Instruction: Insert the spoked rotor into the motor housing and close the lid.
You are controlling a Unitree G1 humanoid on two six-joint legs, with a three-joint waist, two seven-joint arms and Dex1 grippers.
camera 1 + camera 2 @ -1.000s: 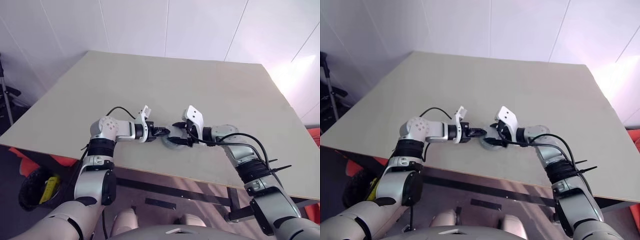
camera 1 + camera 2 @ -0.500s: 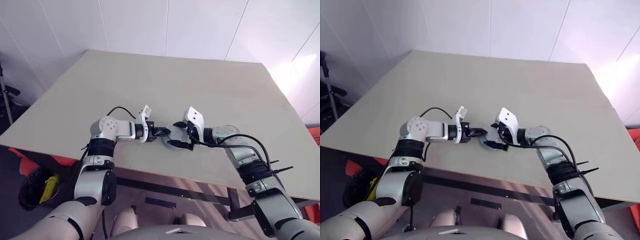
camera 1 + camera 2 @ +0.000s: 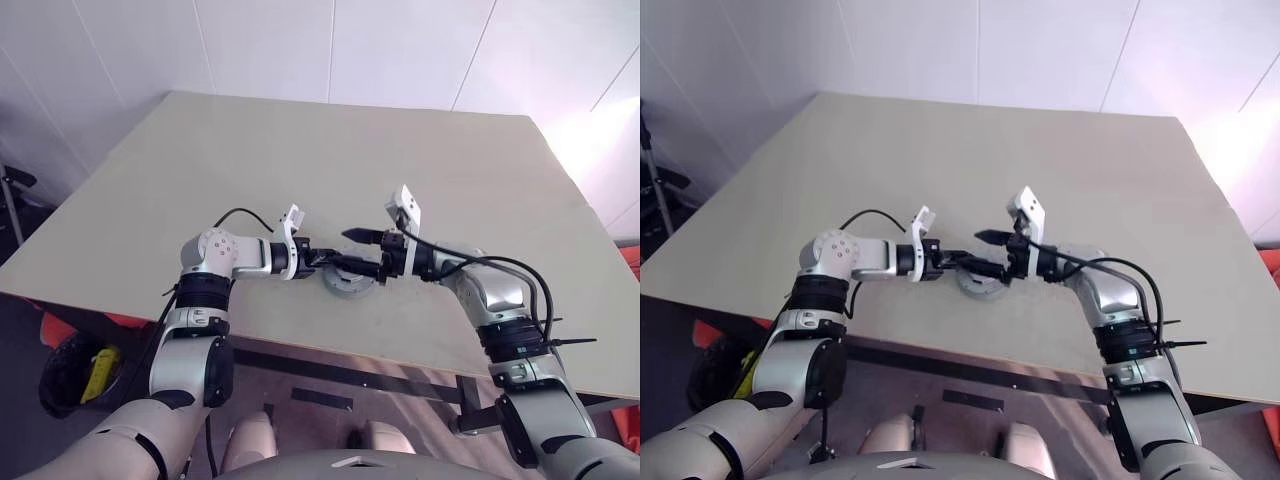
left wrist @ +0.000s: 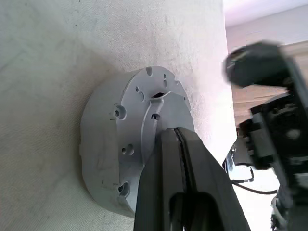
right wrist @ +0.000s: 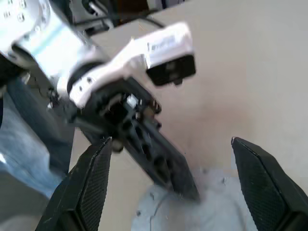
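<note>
The counter (image 3: pixel 200 180) is a flat, matte beige board. Near its front edge rests the lid (image 4: pixel 125 144), a round matte grey disc with small holes in its face. The left tool (image 4: pixel 180 144), fingers together, presses its tips on the lid's face. The right tool (image 3: pixel 362 252), fingers wide apart, hangs above the lid, holding nothing.
</note>
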